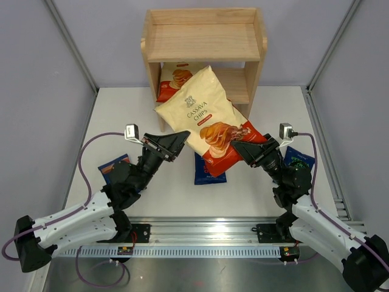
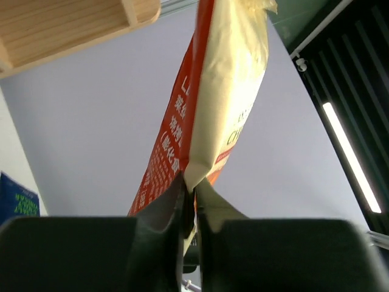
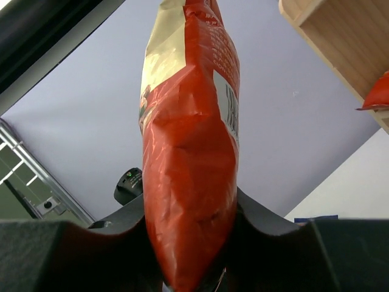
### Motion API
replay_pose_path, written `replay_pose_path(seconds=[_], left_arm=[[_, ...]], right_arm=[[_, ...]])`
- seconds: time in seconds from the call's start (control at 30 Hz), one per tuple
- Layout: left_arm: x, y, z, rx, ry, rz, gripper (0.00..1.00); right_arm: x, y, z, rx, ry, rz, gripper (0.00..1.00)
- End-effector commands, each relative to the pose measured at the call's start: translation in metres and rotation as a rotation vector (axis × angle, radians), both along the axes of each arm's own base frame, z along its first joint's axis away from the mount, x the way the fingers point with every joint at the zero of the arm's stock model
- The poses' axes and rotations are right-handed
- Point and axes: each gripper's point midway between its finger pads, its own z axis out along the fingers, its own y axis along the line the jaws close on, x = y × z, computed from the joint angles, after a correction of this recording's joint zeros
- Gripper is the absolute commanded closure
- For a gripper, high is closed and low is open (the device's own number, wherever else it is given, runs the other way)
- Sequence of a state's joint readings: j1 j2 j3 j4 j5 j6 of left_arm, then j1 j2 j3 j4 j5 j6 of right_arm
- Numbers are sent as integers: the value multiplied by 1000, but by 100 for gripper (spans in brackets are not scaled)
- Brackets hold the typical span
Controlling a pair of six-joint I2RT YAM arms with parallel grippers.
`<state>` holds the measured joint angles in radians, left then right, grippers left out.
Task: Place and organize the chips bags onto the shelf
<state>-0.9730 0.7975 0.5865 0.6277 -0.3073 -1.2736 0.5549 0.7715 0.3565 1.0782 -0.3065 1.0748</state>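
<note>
Big bag [image 1: 203,118] hangs in the air in front of the shelf [image 1: 203,36], tilted, with its red end low on the right. The left gripper [image 1: 182,139] pinches its low left edge. The right gripper [image 1: 240,148] is at its red end. The other big bag [image 1: 173,78] stands on the low board of the shelf, on the left side. On the table [image 1: 121,109] a blue bag [image 1: 112,165] lies half under the left arm. A second blue bag [image 1: 206,171] lies in the middle, under the big bag. A third blue bag [image 1: 299,159], with green on it, lies by the right arm.

From the left wrist, the left gripper [image 2: 189,188] has its fingers [image 2: 164,210] pressed almost together. They pinch the thin seam partway along the big bag's [image 2: 225,91] long side. The bag goes up from there, cream on one side and red on the other. A corner of the shelf [image 2: 61,24] shows at the top left.

From the right wrist, the right gripper [image 3: 191,243] has the big bag's [image 3: 188,152] fat red end between its fingers [image 3: 255,216]. One finger touches each side, so they stand partly apart around it. The shelf [image 3: 340,42] is at the top right, and a red corner of the other big bag [image 3: 377,97] peeks out of it.
</note>
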Motion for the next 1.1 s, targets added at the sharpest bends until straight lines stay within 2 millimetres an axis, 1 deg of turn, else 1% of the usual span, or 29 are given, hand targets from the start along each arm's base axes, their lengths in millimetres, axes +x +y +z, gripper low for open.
replay_pose_path(seconds=[0.0, 0.03, 0.1, 0.13, 0.17, 0.2, 0.23, 0.27, 0.3, 0.33, 0.37, 0.4, 0.43, 0.47, 0.5, 0.53, 0.67, 0.7, 0.73, 0.77, 0.8, 0.87, 1.0, 1.07], left_arm=[[7, 10, -11, 120, 25, 83, 66], [11, 21, -16, 177, 63, 135, 59], [16, 36, -27, 270, 105, 211, 46], [20, 54, -42, 345, 166, 282, 34], [20, 64, -52, 391, 195, 318, 32], [23, 79, -59, 429, 221, 382, 30], [21, 89, -79, 510, 257, 406, 28], [18, 101, -79, 522, 261, 431, 27], [16, 110, -86, 561, 270, 455, 26], [14, 124, -99, 635, 294, 489, 25], [10, 135, -97, 665, 285, 509, 23], [8, 143, -98, 703, 284, 530, 22], [5, 150, -107, 775, 289, 534, 21], [3, 155, -108, 817, 286, 540, 20], [1, 159, -100, 861, 261, 540, 18], [-2, 163, -106, 926, 262, 533, 17], [-10, 172, -103, 1074, 224, 505, 14], [-12, 172, -103, 1092, 215, 489, 13], [-13, 171, -102, 1103, 197, 475, 10], [-14, 169, -102, 1116, 177, 459, 8], [-16, 166, -102, 1135, 151, 433, 4], [-18, 162, -105, 1173, 114, 400, 1], [-22, 159, -116, 1225, 101, 354, 1], [-23, 160, -121, 1245, 96, 347, 1]], right_arm=[[0, -17, 14, 87, 38, -49, 73], [9, -18, -1, 84, 112, -71, 75], [12, -23, -11, 103, 191, -77, 76], [13, -25, -20, 103, 216, -83, 76], [13, -26, -24, 114, 246, -80, 77], [18, -29, -34, 113, 304, -103, 77], [20, -31, -38, 114, 329, -111, 77], [21, -31, -41, 117, 362, -112, 76], [26, -34, -49, 117, 417, -135, 76], [27, -35, -54, 123, 438, -138, 76], [28, -36, -57, 146, 481, -125, 77], [33, -41, -59, 175, 506, -150, 77], [36, -44, -65, 187, 525, -165, 77], [38, -45, -67, 209, 550, -167, 78], [45, -49, -69, 220, 568, -203, 80], [48, -51, -67, 226, 566, -220, 80], [65, -49, -55, 243, 559, -260, 81], [73, -47, -56, 247, 565, -271, 81], [76, -47, -48, 258, 554, -275, 81], [81, -47, -46, 265, 556, -281, 80], [89, -46, -42, 275, 556, -297, 80], [98, -48, -35, 292, 549, -308, 81], [111, -48, -11, 323, 515, -316, 80], [116, -49, -6, 328, 517, -331, 80]])
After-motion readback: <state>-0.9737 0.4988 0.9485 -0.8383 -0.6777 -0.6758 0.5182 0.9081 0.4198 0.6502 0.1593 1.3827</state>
